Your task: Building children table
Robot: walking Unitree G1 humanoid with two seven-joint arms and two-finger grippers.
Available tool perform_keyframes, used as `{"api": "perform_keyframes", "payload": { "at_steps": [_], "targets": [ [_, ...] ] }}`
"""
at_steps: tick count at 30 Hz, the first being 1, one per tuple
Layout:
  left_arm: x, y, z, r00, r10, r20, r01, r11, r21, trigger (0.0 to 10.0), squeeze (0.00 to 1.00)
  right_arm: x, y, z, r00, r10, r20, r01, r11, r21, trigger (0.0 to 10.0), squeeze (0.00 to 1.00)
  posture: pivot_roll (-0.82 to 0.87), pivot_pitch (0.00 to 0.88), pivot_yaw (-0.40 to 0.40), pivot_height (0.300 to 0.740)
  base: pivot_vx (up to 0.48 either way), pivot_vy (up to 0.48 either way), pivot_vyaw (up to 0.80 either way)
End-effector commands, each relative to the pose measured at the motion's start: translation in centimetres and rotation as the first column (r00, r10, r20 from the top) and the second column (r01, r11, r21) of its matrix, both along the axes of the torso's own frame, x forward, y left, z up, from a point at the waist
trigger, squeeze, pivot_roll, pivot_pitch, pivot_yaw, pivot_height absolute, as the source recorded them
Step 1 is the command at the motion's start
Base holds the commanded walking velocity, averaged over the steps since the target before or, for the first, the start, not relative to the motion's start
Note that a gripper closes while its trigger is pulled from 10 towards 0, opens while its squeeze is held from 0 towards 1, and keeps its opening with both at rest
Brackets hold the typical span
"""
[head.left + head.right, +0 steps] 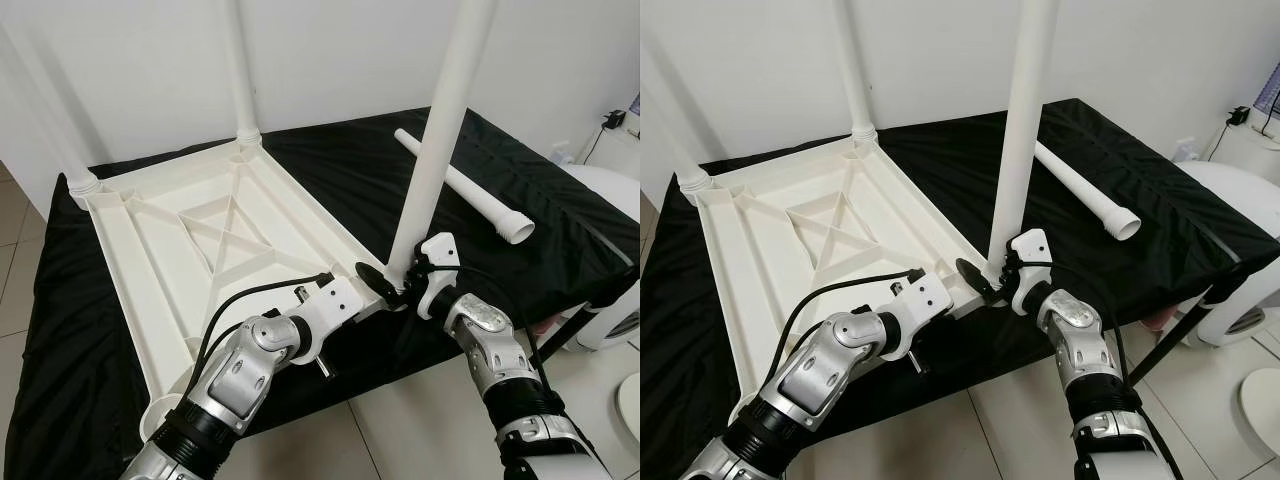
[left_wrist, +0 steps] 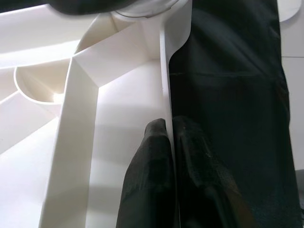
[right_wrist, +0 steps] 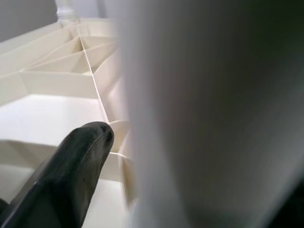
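You have the white tabletop point(image 1: 200, 250) lying upside down, ribbed underside up, on the black-draped surface point(image 1: 500, 230), toward its left and front edges. Three legs stand in its corner sockets: one at the far left corner point(image 1: 75, 170), one at the far right corner point(image 1: 243, 100), and the near-right leg point(image 1: 440, 130), which rises upright out of the frame. A fourth leg point(image 1: 465, 185) lies loose on the cloth toward the right edge of the surface, well apart from the tabletop.

Your left gripper point(image 2: 170, 142) has its jaws pinched narrow on the tabletop's rim near the front right corner, one black finger point(image 2: 152, 161) inside the rim wall and the other outside against the cloth. Your right gripper point(image 1: 400, 285) is at the base of the near-right leg, jaws open around it; in the right wrist view one finger point(image 3: 71, 175) lies beside the blurred white tube.
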State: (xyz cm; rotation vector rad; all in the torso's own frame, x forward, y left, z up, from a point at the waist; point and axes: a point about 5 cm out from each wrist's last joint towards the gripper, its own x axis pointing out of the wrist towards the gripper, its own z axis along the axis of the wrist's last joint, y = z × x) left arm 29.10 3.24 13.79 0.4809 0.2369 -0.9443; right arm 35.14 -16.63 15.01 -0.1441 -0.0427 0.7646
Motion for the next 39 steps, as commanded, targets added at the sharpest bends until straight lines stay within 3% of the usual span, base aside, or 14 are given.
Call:
{"api": "perform_keyframes", "payload": {
  "at_steps": [1,6,8,11,15,16,17,18,32,33,34,35,39],
  "targets": [
    [0.1,-0.2,0.6,0.999,-0.011,0.031,0.011,1.000,-0.004,10.0,0.00,-0.2,0.2,-0.7,0.998,0.050,-0.031,-0.051,0.998,-0.030,10.0,0.00,-0.11,0.042,0.052,0.740,0.000,0.000,0.00],
    [0.1,-0.3,0.6,0.999,-0.012,0.030,0.012,1.000,-0.005,10.0,0.00,-0.2,-0.1,-1.0,0.995,0.078,-0.056,-0.081,0.996,-0.048,9.8,0.00,-0.11,0.044,0.055,0.740,0.000,0.000,0.00],
    [0.0,-0.3,0.6,0.999,-0.014,0.029,0.014,1.000,-0.005,10.0,0.00,-0.2,-0.3,-1.3,0.993,0.089,-0.072,-0.093,0.994,-0.057,8.7,0.00,-0.11,0.044,0.055,0.740,0.000,0.000,0.00],
    [0.0,-0.3,0.6,0.999,-0.014,0.029,0.014,1.000,-0.006,10.0,0.00,-0.2,-0.5,-1.4,0.991,0.103,-0.083,-0.109,0.992,-0.065,9.3,0.00,-0.11,0.047,0.056,0.740,0.000,0.000,0.00],
    [0.1,-0.3,0.6,0.999,-0.014,0.028,0.014,1.000,-0.006,10.0,0.00,-0.2,-0.7,-1.4,0.990,0.112,-0.088,-0.118,0.991,-0.068,9.0,0.00,-0.11,0.047,0.059,0.740,0.000,0.000,0.00],
    [0.1,-0.3,0.6,0.999,-0.014,0.028,0.015,1.000,-0.006,10.0,0.00,-0.2,-0.8,-1.4,0.989,0.114,-0.090,-0.121,0.990,-0.069,4.2,0.00,-0.11,0.047,0.059,0.740,0.000,0.000,0.00],
    [0.1,-0.3,0.6,0.999,-0.014,0.028,0.015,1.000,-0.006,10.0,0.00,-0.2,-0.8,-1.4,0.989,0.114,-0.090,-0.121,0.990,-0.069,4.2,0.00,-0.11,0.047,0.059,0.740,0.000,0.000,0.00],
    [0.1,-0.3,0.6,0.999,-0.016,0.029,0.016,1.000,-0.005,10.0,0.00,-0.1,-1.0,-1.4,0.988,0.123,-0.091,-0.130,0.989,-0.067,0.0,0.00,-0.11,0.047,0.059,0.740,0.000,0.000,0.00],
    [0.0,-0.3,0.6,0.999,-0.016,0.027,0.016,1.000,-0.005,10.0,0.00,-0.5,-1.2,-1.9,0.989,0.119,-0.090,-0.122,0.992,-0.026,0.0,0.00,-0.11,0.047,0.060,0.740,0.000,0.000,0.00],
    [0.0,-0.3,0.5,1.000,-0.016,0.027,0.016,1.000,-0.005,10.0,0.00,-0.5,-1.2,-1.9,0.992,0.101,-0.080,-0.104,0.994,-0.030,8.3,0.00,-0.11,0.051,0.058,0.740,0.000,0.000,0.00],
    [0.0,-0.3,0.5,1.000,-0.016,0.027,0.017,1.000,-0.005,10.0,0.00,-0.5,-1.3,-2.0,0.993,0.088,-0.072,-0.091,0.995,-0.033,8.3,0.00,-0.11,0.051,0.058,0.740,0.000,0.000,0.00],
    [-0.1,-0.3,0.5,1.000,-0.016,0.026,0.016,1.000,-0.005,10.0,0.00,-0.6,-1.2,-2.1,0.995,0.070,-0.066,-0.072,0.997,-0.018,10.0,0.00,-0.11,0.051,0.056,0.740,0.000,0.000,0.00],
    [-0.2,-0.3,0.5,1.000,-0.017,0.024,0.017,1.000,-0.005,10.0,0.00,-0.6,-0.8,-2.0,0.999,-0.038,-0.022,0.039,0.998,0.045,10.0,0.00,-0.11,0.051,0.052,0.740,0.000,0.000,0.00]
  ]
}}
